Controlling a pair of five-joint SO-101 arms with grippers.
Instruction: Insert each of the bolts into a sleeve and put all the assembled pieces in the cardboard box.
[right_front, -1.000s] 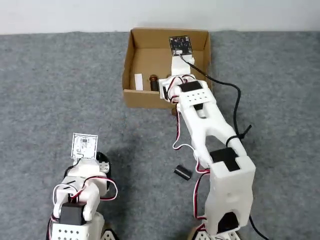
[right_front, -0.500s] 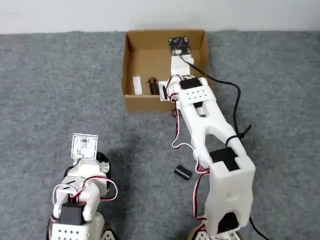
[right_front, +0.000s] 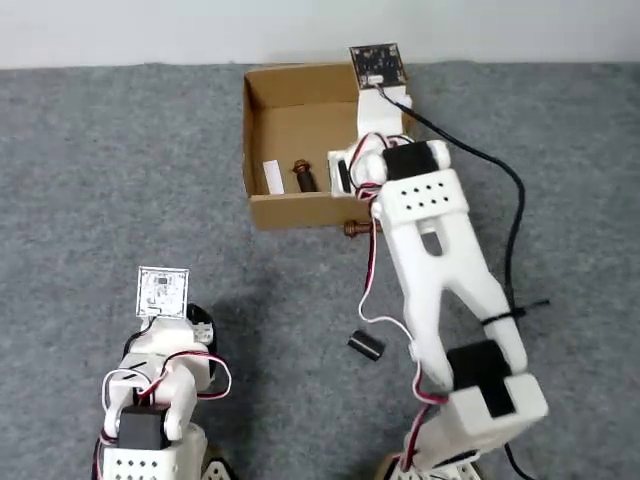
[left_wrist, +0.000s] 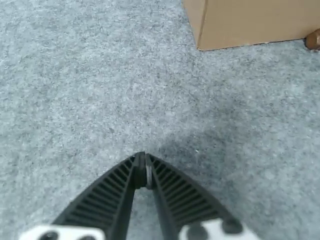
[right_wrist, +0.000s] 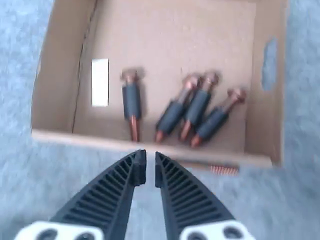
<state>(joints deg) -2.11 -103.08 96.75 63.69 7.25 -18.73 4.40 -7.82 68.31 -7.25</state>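
Hovering over near wall of cardboard box (right_wrist: 59, 85), right gripper (right_wrist: 147, 162) barely ajar, empty; 4 assembled pieces (right_wrist: 197, 112) lie inside. One bolt (right_front: 356, 228) rests outside agst that wall, sleeve (right_front: 366, 345) apart on carpet (right_front: 120, 170): prob. next pair; left gripper (left_wrist: 142, 172) pinched closed, empty.

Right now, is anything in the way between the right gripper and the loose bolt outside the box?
Nothing visible does. The right gripper hangs over the cardboard box's front wall; the bolt lies uncovered on the carpet just outside that wall.

Carpet (right_front: 100, 180) lies open toward nine o'clock; at twelve o'clock the box (right_front: 290, 212) and the right arm (right_front: 440, 270) block passage.
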